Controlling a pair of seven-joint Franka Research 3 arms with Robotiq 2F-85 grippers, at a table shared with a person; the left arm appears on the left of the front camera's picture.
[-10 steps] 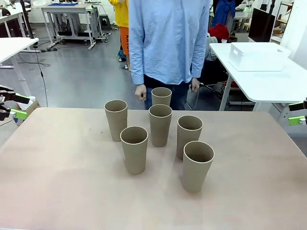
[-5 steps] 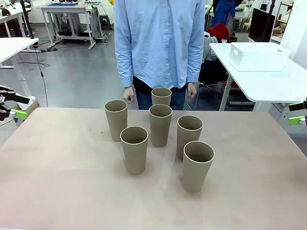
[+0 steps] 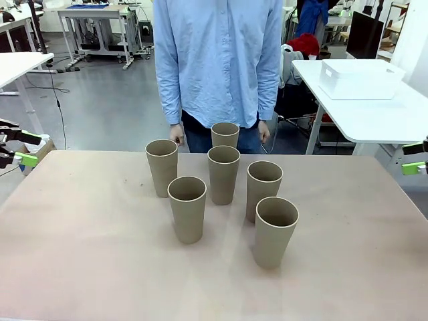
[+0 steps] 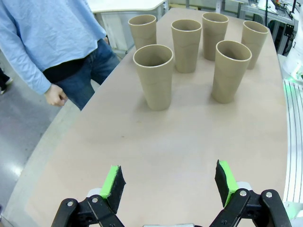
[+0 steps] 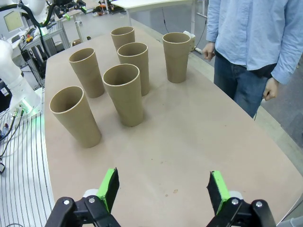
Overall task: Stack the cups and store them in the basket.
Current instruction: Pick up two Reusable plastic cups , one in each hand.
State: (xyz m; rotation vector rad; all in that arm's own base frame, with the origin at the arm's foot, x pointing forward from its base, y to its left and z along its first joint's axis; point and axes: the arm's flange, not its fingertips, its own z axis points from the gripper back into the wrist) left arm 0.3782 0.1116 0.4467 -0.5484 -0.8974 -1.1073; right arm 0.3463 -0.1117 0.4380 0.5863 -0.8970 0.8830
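Tabletop [image 3: 80, 254] — matte pinkish-tan, carrying six upright cups [image 3: 223, 175] clustered toward its far half. Room: grey floor [image 3: 114, 100], white workbenches [image 3: 374, 117], person in blue shirt [image 3: 217, 60] at far edge. Left fingers [image 4: 113, 182] and right fingers [image 5: 110, 187] spread wide, holding nothing — cups well ahead of both.

Across the matte beige counter [image 3: 80, 267], a person [image 3: 217, 60] in a light blue long-sleeved shirt and dark jeans, close against the far edge. Behind, on a glossy grey floor [image 3: 114, 107]: a white table [image 3: 20, 63] at left with a black cable [image 3: 59, 107] trailing down beside it, a metal-framed workbench [image 3: 100, 13] farther back, another white table [image 3: 381, 117] at right. Near that one, a dark monitor [image 3: 364, 33] and something red [image 3: 305, 44].
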